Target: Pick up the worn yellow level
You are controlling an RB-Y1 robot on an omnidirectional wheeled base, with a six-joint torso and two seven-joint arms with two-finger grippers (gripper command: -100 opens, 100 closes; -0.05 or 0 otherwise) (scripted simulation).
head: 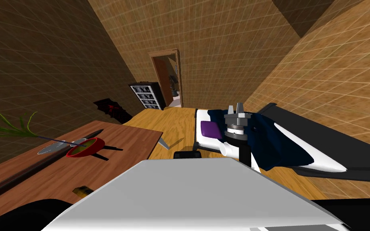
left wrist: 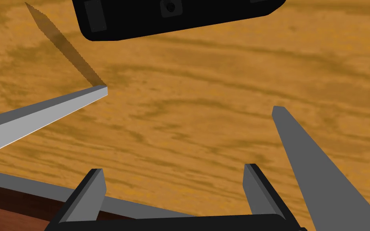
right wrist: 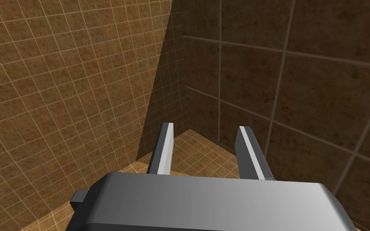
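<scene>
One small yellow level (head: 82, 191), dark along part of its top, lay flat on the brown wooden table (head: 132, 136), close to the table's near edge and only partly in sight; well apart from it on the same top sat a red bowl (head: 86, 147), with thin green leaves (head: 7, 126) arching over the far end. Neither gripper touched the level. The left gripper (left wrist: 173, 168) hung over the wooden floor (left wrist: 204, 100) beside the table's edge, its two fingers spread wide with nothing between them; two slanted grey table legs (left wrist: 43, 114) stood near it, and a black boxy shape (left wrist: 172, 16) lay beyond. The right gripper (head: 235, 106) was raised in front of a bed (head: 324, 160) with a dark blue cover, fingers pointing up; its own camera showed them parted around nothing (right wrist: 205, 126). Farther off stood a dark shelf unit (head: 146, 95) beside a doorway (head: 168, 78).
</scene>
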